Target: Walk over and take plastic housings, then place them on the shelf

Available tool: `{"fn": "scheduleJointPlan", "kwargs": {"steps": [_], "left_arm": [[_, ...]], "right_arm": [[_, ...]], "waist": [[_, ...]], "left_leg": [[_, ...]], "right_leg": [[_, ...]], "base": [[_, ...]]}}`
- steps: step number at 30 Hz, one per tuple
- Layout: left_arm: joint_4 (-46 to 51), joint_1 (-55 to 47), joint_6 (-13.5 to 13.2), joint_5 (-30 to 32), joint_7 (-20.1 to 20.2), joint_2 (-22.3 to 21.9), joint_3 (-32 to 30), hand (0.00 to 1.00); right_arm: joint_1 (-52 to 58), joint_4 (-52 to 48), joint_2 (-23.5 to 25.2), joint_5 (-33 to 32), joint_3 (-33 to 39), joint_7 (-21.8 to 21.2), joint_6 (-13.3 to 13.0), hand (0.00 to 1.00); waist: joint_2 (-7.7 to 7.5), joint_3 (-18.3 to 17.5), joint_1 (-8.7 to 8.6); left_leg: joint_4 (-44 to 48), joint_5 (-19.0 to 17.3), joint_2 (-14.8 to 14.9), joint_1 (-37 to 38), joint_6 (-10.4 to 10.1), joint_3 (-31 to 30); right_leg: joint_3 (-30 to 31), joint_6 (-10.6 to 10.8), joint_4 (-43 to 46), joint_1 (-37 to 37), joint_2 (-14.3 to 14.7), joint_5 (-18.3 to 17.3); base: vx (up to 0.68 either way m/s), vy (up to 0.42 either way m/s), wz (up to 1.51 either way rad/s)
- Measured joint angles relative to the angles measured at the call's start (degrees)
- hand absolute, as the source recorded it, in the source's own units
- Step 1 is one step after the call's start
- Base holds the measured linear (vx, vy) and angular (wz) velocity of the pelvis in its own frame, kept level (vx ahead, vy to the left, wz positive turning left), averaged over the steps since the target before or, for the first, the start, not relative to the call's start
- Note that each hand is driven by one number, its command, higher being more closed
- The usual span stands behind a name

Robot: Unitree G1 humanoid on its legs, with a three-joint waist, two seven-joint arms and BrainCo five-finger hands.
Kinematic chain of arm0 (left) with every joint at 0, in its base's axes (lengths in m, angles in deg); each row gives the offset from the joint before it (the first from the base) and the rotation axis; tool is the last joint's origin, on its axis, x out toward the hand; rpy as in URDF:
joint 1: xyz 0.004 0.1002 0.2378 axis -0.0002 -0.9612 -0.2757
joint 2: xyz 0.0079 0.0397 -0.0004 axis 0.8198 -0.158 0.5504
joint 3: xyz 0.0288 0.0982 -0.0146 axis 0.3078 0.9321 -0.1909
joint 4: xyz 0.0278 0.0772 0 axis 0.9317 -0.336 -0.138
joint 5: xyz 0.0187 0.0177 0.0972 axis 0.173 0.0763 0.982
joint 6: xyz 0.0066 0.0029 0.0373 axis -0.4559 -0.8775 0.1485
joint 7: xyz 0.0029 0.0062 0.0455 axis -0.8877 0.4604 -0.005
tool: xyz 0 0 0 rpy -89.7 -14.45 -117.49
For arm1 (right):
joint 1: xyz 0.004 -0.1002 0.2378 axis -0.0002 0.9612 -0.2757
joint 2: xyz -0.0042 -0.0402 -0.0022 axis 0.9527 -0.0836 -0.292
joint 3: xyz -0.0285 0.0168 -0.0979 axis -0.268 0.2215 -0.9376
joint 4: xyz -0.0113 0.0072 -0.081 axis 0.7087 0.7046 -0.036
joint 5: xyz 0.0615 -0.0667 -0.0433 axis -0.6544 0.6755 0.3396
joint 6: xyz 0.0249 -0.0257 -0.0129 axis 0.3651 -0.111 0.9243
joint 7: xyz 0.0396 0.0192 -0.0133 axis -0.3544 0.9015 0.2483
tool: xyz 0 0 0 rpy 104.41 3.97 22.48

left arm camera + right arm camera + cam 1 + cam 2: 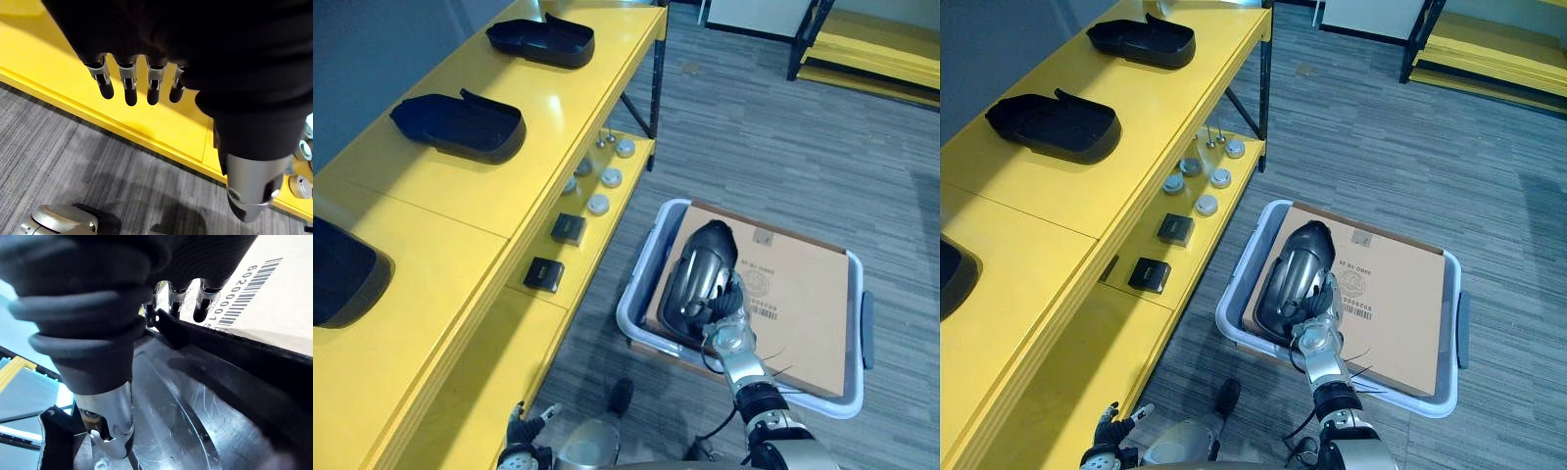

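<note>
Gripping the housing [698, 272] right now: the right hand [728, 331] hooks its fingers [202, 308] over the rim with the thumb against the shiny inside, a firm pinch. The housing sits over the box [803, 294] in the bin [642, 264] on the floor. Whether it is lifted clear or resting on the cardboard, I cannot tell.

So this looks like the set-down into the bin, with the release to come. Three other housings [460, 125] already lie on the shelf [558, 108], spread along its top.

The next move, I'd say, is for the right hand to let go and draw back, leaving the housing on the box in the bin. The best open room on the shelf looks to be the bare yellow stretch between the middle housing and the near one.

Edges to mind: the bin's near wall just beside the housing, and the lower board [509, 362], which shows out past the top and carries small parts [598, 204].

The left hand [129, 85] hangs low by that lower board's edge, fingers straight and slack, holding nothing.
</note>
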Motion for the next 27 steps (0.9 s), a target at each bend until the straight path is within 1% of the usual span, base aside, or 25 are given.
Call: {"fn": "scheduleJointPlan", "kwargs": {"steps": [7,10,12,14,18,25,27], "left_arm": [[-0.01,-0.03,-0.02,0.01,-0.01,0.03,0.02,0.00],[-0.04,-0.10,-0.02,0.01,-0.01,0.04,0.04,0.00],[-0.16,-0.26,0.00,0.01,0.00,0.10,0.04,0.00],[-0.17,-0.25,0.00,0.02,-0.01,0.10,0.11,0.00],[-0.19,-0.25,0.01,0.01,0.01,0.21,0.30,0.00],[-0.24,-0.24,0.00,0.00,0.07,0.26,0.37,0.00],[-0.22,-0.21,-0.03,0.00,0.10,0.29,0.39,0.00]], "right_arm": [[2.79,-8.10,0.38,1.72,0.89,2.76,0.28,0.00],[4.63,-11.48,0.35,1.73,0.87,3.66,-0.38,0.00],[5.03,-11.71,0.37,1.73,0.64,3.71,-0.45,0.00],[6.40,-12.94,0.38,1.73,0.59,3.63,-0.46,0.00],[8.26,-13.24,0.34,2.00,0.58,3.18,-0.46,0.00],[8.70,-12.30,0.22,2.21,0.69,2.17,-0.13,0.00],[7.60,-9.48,-0.18,2.16,1.16,2.18,0.00,0.00]], "waist": [[-0.05,0.03,-0.32],[-0.03,0.04,-0.47],[0.00,0.06,-1.31],[0.05,0.09,-1.34],[0.05,0.08,-1.38],[0.03,0.08,-1.40],[0.03,0.07,-1.34]], "left_leg": [[0.00,-0.04,0.00,0.13,-0.03,0.54],[-0.02,-0.10,0.13,0.35,-0.10,0.89],[-0.05,-0.28,0.25,0.48,-0.34,1.33],[-0.07,-0.40,0.29,0.50,-0.41,1.51],[-0.08,-0.39,0.29,0.52,-0.40,1.75],[-0.03,-0.15,0.02,0.26,-0.05,1.52],[-0.01,-0.14,-0.11,-0.16,-0.04,1.14]], "right_leg": [[1.02,-0.10,-0.27,0.05,-0.06,0.20],[1.38,-0.09,-0.18,0.05,-0.04,0.21],[1.79,0.01,-0.08,-0.02,-0.01,0.25],[2.12,-0.04,-0.15,-0.08,0.02,0.22],[2.62,-0.16,-0.26,-0.18,0.03,0.17],[2.46,0.43,-1.00,-0.10,0.05,0.60],[1.85,0.45,-1.21,-0.17,0.05,0.62]], "base": [[-0.01,0.006,-0.03],[-0.07,0.021,-0.07],[-0.08,0.026,-0.07],[-0.06,0.024,-0.06],[-0.03,0.021,-0.04],[0.00,0.000,0.01],[0.04,-0.002,0.11]]}}
